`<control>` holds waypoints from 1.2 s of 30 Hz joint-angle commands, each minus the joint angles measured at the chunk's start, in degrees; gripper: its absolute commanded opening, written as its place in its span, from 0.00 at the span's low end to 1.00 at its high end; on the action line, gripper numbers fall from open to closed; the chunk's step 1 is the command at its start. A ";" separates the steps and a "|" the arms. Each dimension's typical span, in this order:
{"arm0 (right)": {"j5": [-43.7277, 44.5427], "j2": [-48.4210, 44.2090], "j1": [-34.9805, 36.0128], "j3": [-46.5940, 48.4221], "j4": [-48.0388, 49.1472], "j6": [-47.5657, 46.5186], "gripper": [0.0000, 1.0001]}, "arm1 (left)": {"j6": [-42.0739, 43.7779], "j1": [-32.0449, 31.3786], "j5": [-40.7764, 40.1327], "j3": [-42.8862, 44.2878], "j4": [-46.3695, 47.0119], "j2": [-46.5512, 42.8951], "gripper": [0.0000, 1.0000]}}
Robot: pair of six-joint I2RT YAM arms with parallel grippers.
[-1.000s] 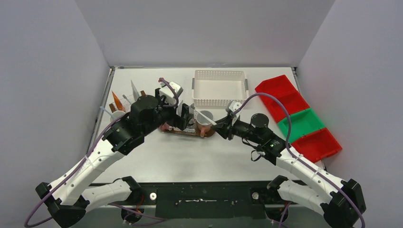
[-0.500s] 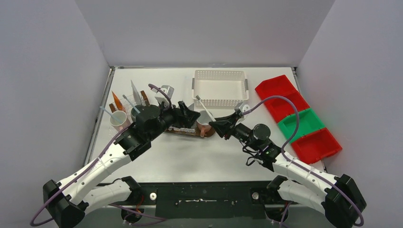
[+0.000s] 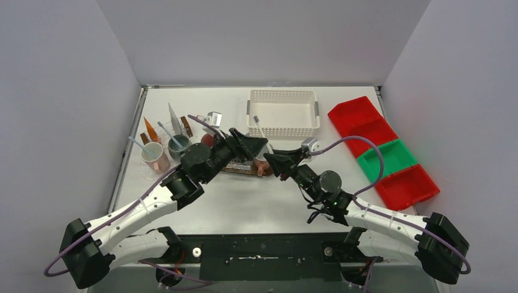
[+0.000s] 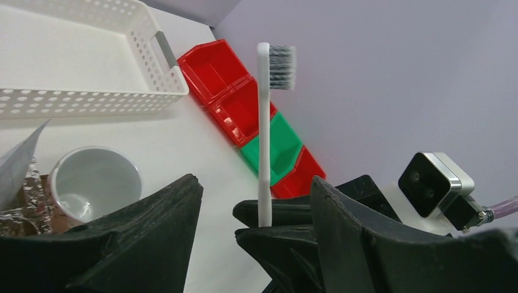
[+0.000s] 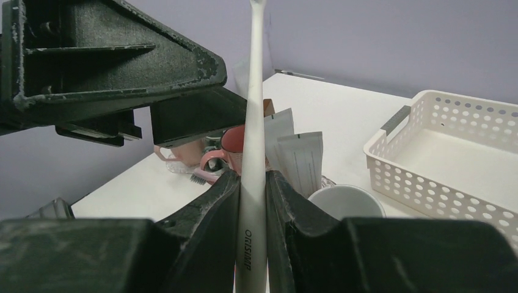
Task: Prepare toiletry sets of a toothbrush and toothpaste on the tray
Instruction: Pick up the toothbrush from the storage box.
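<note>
Top view: my right gripper (image 3: 273, 162) pinches a white toothbrush (image 3: 260, 129) by the lower handle. Its bristles are up and it leans toward the white basket (image 3: 282, 113), close to the tray (image 3: 238, 170). My left gripper (image 3: 251, 146) sits just beside it.

Left wrist camera: the left fingers (image 4: 153, 232) are spread wide. The brush stands upright between them and touches neither. A white mug (image 4: 94, 183) sits below on the left.

Right wrist camera: the right fingers (image 5: 207, 207) are clamped on the handle from both sides, with the mug just behind them.
</note>
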 commanded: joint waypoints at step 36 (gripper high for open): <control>9.07 -9.75 4.86 16.48 -38.12 -0.11 0.59 | 40.18 -5.67 -11.18 5.69 -11.94 -2.64 0.00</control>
